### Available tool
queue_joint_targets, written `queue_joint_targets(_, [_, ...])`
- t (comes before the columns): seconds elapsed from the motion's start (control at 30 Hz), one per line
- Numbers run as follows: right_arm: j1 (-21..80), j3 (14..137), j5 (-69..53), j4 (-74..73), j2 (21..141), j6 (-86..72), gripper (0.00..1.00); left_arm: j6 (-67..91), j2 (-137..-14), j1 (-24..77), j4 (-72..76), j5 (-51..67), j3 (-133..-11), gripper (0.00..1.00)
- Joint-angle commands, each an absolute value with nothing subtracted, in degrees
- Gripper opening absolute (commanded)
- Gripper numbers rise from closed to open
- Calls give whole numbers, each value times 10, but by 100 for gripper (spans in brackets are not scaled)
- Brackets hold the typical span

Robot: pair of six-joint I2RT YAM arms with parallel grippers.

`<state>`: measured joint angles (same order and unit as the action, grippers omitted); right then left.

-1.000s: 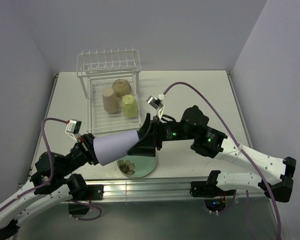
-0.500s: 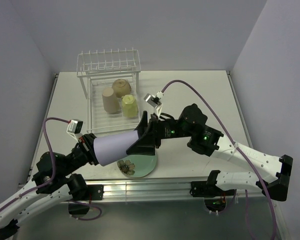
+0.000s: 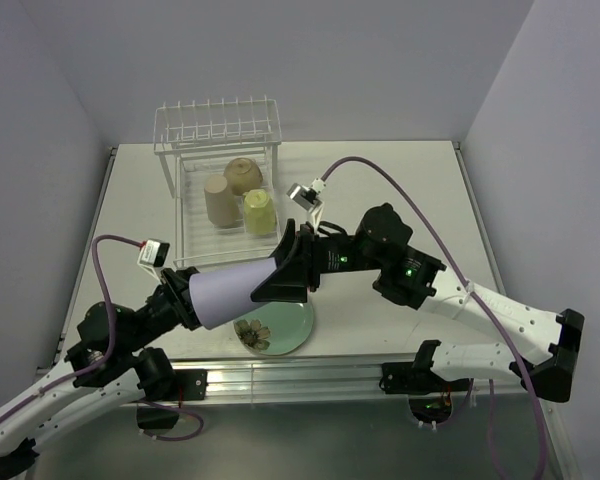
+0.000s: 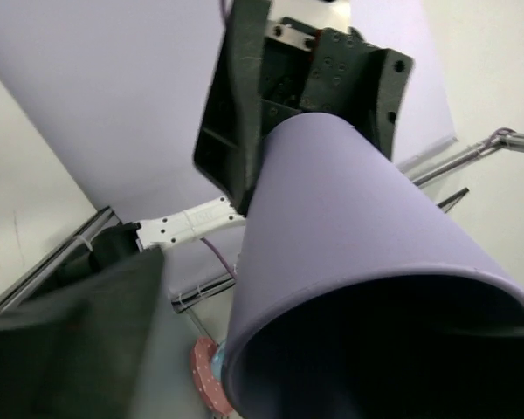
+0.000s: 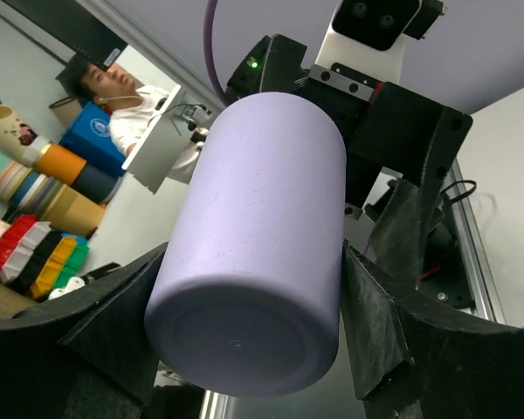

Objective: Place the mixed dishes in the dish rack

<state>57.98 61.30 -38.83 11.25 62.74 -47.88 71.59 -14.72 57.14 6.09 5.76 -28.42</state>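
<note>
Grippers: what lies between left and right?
The lavender cup bridges them, rim at the left gripper, base in the right gripper; the top view shows it.

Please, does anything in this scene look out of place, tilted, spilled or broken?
Nothing is spilled or broken. One thing is odd: the lavender cup lies on its side in the air above the mint-green plate. Its base sits between the fingers of the right gripper, and its rim is at the left gripper.

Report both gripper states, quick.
Left gripper: open, not gripping the lavender cup.
Right gripper: closed on the lavender cup's base end.
</note>
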Motion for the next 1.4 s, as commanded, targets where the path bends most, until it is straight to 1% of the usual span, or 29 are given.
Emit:
queue_joint_targets(0.0, [581,656,-358,86,622,-440,0,710,-128,573,-41,11,-321,99])
queue_joint_targets(0.07, [578,671,-319,58,618,-420,0,713,-110,573,-116,-68,-351,99])
queue_joint_targets(0.1, [578,680,-298,14,619,-393,0,722,-94,573,-206,-98,-362,99])
queue_joint_targets(0.13, [578,699,-268,4,620,-383,0,755,-87,573,-255,-158,-383,99])
queue_joint_targets(0.2, [569,713,-248,-36,630,-361,0,792,-66,573,-345,-220,-404,99])
queue_joint_targets(0.23, [567,727,-220,-49,635,-353,0,842,-59,572,-432,-247,-419,99])
queue_joint_targets(0.27, [565,736,-204,-61,647,-345,0,872,-52,572,-478,-299,-426,99])
queue_joint_targets(0.33, [563,771,-155,-115,677,-316,0,940,-39,572,-584,-341,-442,99])
queue_joint_targets(0.37, [563,786,-114,-131,691,-307,0,947,-37,572,-603,-366,-446,99])
queue_joint_targets(0.43, [562,837,-73,-182,725,-273,0,926,-47,572,-612,-377,-455,99])
queue_joint_targets(0.47, [562,857,-32,-198,764,-264,0,914,-54,572,-607,-381,-460,99])
queue_joint_targets(0.53, [563,918,-2,-241,807,-234,0,879,-97,572,-601,-384,-479,99])
queue_joint_targets(0.6, [563,980,51,-274,872,-210,0,861,-149,572,-604,-387,-496,99])
queue_joint_targets(0.67, [562,1020,75,-293,935,-196,0,835,-193,572,-610,-387,-518,99])
queue_joint_targets(0.7, [560,1067,99,-318,955,-184,0,827,-203,572,-611,-386,-524,99])
queue_joint_targets(0.77, [560,1112,123,-343,1017,-171,0,810,-221,572,-607,-383,-529,99])
queue_joint_targets(0.83, [559,1174,161,-376,1072,-152,0,798,-221,572,-595,-378,-519,99])
queue_joint_targets(0.9, [557,1222,169,-402,1104,-135,0,796,-212,572,-589,-374,-509,99])
queue_joint_targets(1.03, [544,1263,161,-431,1167,-128,0,804,-184,572,-585,-370,-479,98])
queue_joint_targets(1.17, [536,1273,141,-448,1192,-126,0,813,-161,572,-600,-378,-475,97])
queue_joint_targets(1.37, [534,1284,116,-471,1225,-131,0,809,-167,572,-601,-381,-485,97])
